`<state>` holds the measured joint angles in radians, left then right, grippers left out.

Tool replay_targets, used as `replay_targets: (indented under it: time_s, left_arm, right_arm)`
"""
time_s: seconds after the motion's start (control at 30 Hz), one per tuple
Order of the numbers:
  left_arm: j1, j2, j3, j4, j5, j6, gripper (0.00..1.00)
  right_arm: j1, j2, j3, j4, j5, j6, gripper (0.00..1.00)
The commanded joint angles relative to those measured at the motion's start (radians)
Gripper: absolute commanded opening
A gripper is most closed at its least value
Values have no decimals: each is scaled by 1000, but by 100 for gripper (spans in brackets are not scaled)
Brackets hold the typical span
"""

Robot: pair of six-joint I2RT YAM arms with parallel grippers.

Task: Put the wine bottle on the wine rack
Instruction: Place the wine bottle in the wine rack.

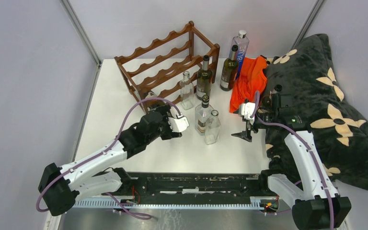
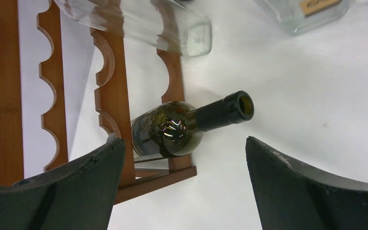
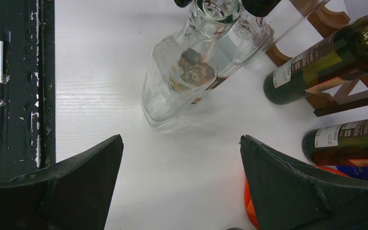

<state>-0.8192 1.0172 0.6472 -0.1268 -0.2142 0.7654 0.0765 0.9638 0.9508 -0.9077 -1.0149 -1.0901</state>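
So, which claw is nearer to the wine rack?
Left. The left claw is just before the wine rack's near end; the right claw hangs beyond the standing bottles.

**Hidden and cropped parts, three views**
Left wrist view: the wine bottle (image 2: 172, 129) lies in the wine rack (image 2: 115, 86), its base hidden behind a rail and one finger (image 2: 76, 191) of the left gripper (image 2: 184, 141); its label is too dim to read. A clear bottle (image 2: 143, 24) is cut by the top edge. Right wrist view: the upper dark bottle (image 3: 326, 57) and the lower dark bottle (image 3: 350, 141) run off the right edge; an orange cloth (image 3: 247, 201) shows only as a sliver. From above, the lying bottle is partly hidden behind the left arm (image 1: 139, 134).
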Motion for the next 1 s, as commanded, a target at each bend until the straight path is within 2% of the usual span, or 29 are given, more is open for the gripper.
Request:
replay_targets:
  time_s: [0.0,0.2,0.53,0.83,0.9,0.97]
  left_arm:
    - [-6,-75,119,-162,85,-255,100]
    - [-5,-142,199,-250,91,-654,100]
    - [-5,-197,114,-203,-112,-1361,100]
    - [-23,-187,104,-341,-331,-1748,91]
    - [-81,-165,110,-357,-420,-1788,90]
    - [-181,-134,139,-403,-579,-1825,89]
  right_arm:
    - [-4,-18,-12,14,-12,-11,98]
    - [-3,-51,-62,111,-4,78,98]
    - [-4,-72,-112,185,15,134,98]
    - [-5,-74,-135,212,15,150,98]
    - [-6,-76,-141,218,16,153,98]
    - [-5,-79,-145,223,18,154,98]
